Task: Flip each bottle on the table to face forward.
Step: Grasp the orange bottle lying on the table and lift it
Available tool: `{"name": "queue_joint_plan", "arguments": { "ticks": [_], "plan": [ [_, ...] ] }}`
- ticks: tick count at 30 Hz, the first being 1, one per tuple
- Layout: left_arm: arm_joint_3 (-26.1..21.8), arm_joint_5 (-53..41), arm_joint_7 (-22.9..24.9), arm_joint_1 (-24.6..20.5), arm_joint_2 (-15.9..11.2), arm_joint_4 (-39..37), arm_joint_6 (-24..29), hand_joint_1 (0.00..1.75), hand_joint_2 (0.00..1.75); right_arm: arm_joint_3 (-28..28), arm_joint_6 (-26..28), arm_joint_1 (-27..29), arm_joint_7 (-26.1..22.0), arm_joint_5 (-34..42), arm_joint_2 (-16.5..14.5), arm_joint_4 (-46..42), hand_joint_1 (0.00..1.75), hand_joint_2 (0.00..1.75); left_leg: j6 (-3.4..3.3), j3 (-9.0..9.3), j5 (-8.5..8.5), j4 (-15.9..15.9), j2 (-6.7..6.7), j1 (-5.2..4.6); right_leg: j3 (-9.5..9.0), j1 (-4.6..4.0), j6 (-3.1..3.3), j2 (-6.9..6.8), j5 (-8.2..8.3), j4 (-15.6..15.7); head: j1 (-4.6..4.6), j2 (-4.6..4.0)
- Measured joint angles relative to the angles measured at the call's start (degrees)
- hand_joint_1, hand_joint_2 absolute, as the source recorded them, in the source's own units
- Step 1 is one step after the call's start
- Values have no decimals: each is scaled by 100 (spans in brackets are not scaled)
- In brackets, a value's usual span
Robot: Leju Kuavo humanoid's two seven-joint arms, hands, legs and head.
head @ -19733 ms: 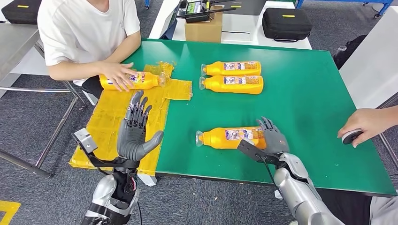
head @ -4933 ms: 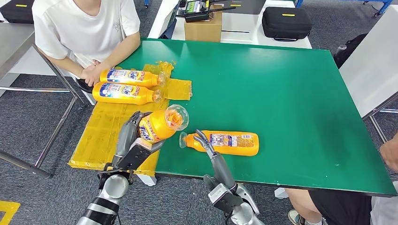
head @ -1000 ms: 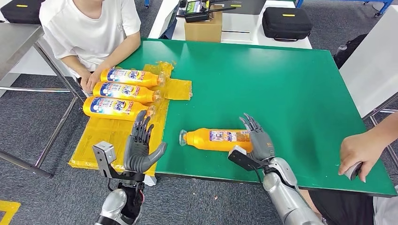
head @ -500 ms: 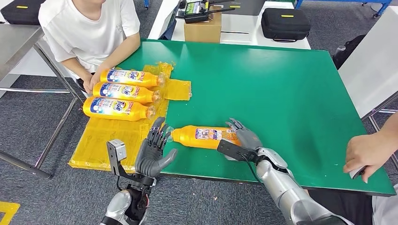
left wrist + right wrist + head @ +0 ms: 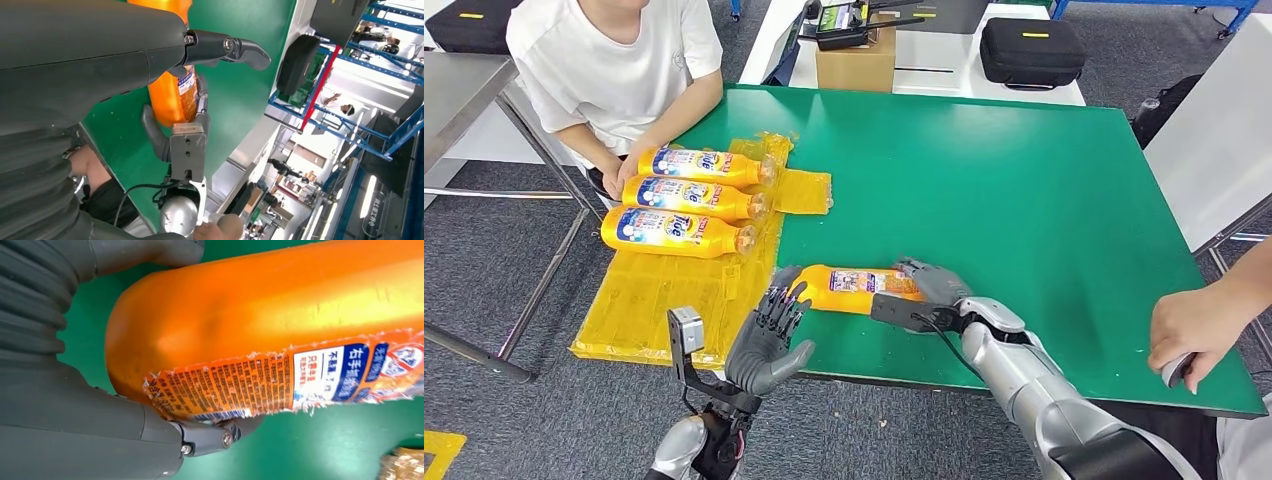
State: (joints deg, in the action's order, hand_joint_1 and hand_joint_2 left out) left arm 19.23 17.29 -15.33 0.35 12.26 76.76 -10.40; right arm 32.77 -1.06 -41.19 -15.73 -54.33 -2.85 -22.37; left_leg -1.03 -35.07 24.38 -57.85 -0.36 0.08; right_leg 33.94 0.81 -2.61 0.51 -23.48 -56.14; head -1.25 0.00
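Note:
An orange bottle (image 5: 854, 288) lies on its side on the green table (image 5: 1024, 180) near the front edge, small-print back label up, cap end pointing left. My right hand (image 5: 929, 290) grips its base end; the right wrist view shows the bottle (image 5: 280, 325) between the thumb and fingers of that hand (image 5: 75, 415). My left hand (image 5: 769, 335) is open, fingers spread, its tips right by the cap end. In the left wrist view the bottle (image 5: 170, 100) lies beyond my left hand (image 5: 125, 60). Three more bottles (image 5: 679, 198) lie on the yellow mat (image 5: 664, 290), blue front labels up.
A person in a white shirt sits at the far left, hands (image 5: 619, 165) beside the mat's bottles. Another person's hand (image 5: 1199, 330) rests at the table's right front corner on a small device. A cardboard box (image 5: 856, 60) and a black case (image 5: 1031, 48) stand beyond the far edge.
My right hand has slid the orange bottle leftward along the table's front. My left hand has moved right and down until its fingers reach the cap end.

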Motion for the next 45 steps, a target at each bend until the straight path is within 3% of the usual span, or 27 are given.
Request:
{"name": "queue_joint_plan", "arguments": {
  "ticks": [16, 23, 26, 29, 37, 42, 45],
  "plan": [
    [11, -11, -86, -53, -16, -94, 55, 0, 175, -19, 177, 43, -356, 489, 8, 86, 175, 175, 0, -3, 1, -1, -3, 0, 4, 0, -1, 0, -1, 0, 0, 0],
    [16, -16, -252, -62, -44, -137, 148, 0, 175, -425, 518, 348, -1035, 1457, -3, 81, 175, 175, 0, -9, 1, -1, -12, 0, 5, 0, -1, -4, -1, -1, 0, 0],
    [15, -247, -494, -48, -68, -107, 429, 0, 175, -727, 781, 573, -1585, 2012, -39, -22, 175, 175, 0, -12, 1, 0, -14, 0, 7, 0, -1, -5, -1, -1, -1, -1],
    [7, -539, -716, -12, -98, -7, 722, 0, 175, -1046, 896, 851, -2024, 2414, -61, -238, 175, 175, 0, -15, 2, 0, -19, 0, 8, 0, 0, -9, -3, 0, -1, 0],
    [-16, -736, -913, 138, -164, 240, 1062, 0, 175, -1469, 934, 1459, -2374, 2955, -54, -859, 175, 175, 0, -22, 2, 0, -22, 0, 14, 0, 0, -12, -4, 0, -1, -1],
    [-127, -1185, -1419, 258, -144, 573, 1809, 0, 175, -1592, 991, 2073, -2431, 3929, -15, -2030, 175, 175, 0, -25, 2, 0, -21, 0, 18, 0, 0, -13, -4, 0, -1, 0],
    [-218, -819, -1504, 300, -100, 782, 1691, 0, 175, -1622, 937, 2376, -2439, 4160, 1, -2666, 175, 175, 1, -26, 3, 0, -21, 0, 19, 0, 0, -13, -5, 0, 0, 0]
  ]
}}
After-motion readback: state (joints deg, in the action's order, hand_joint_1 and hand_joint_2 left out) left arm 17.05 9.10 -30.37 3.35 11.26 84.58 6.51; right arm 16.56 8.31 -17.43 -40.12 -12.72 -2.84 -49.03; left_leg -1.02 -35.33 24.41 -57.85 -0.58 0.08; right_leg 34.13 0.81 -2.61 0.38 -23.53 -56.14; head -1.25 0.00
